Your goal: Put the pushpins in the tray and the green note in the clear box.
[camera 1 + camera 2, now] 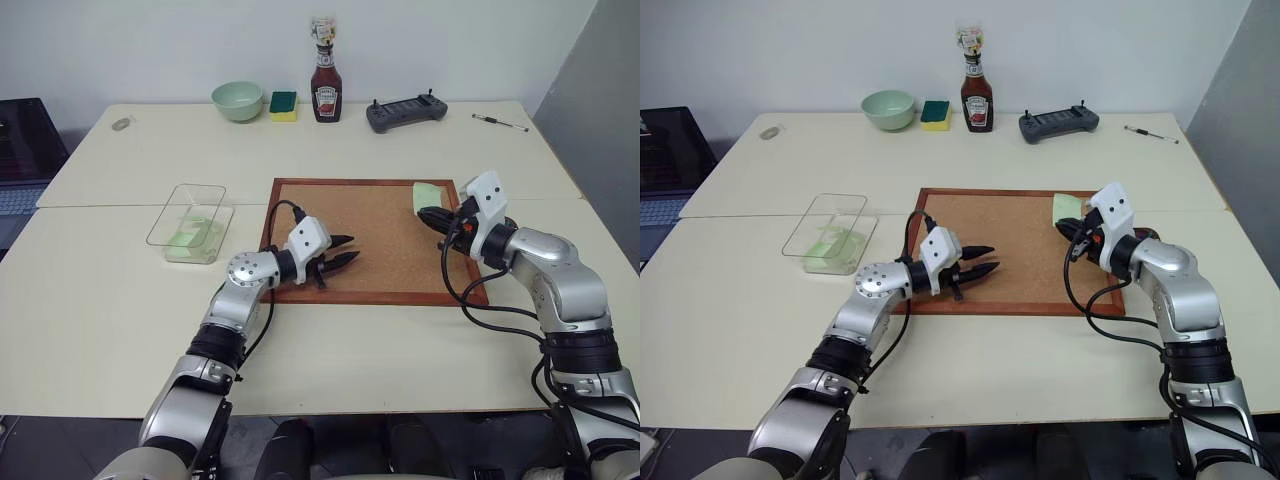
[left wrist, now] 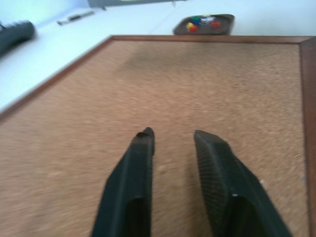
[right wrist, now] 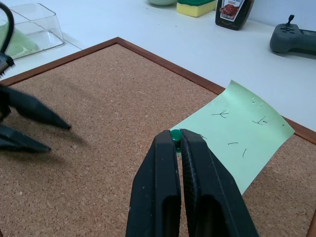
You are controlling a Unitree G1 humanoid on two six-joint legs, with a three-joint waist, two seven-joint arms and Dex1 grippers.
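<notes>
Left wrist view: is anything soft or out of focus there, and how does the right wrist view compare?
Left wrist view: the open left gripper fingers and the cork board look soft; the tray is small and blurred. Right wrist view: the green pushpin in the right gripper and the marks on the green note are readable.

The right claw (image 3: 176, 139) hides all of the green pushpin (image 3: 175, 134) except its head. The tray (image 2: 204, 24) is blurred, its coloured contents too small to tell apart. The clear box (image 3: 30, 27) is cut off by the edge.
</notes>
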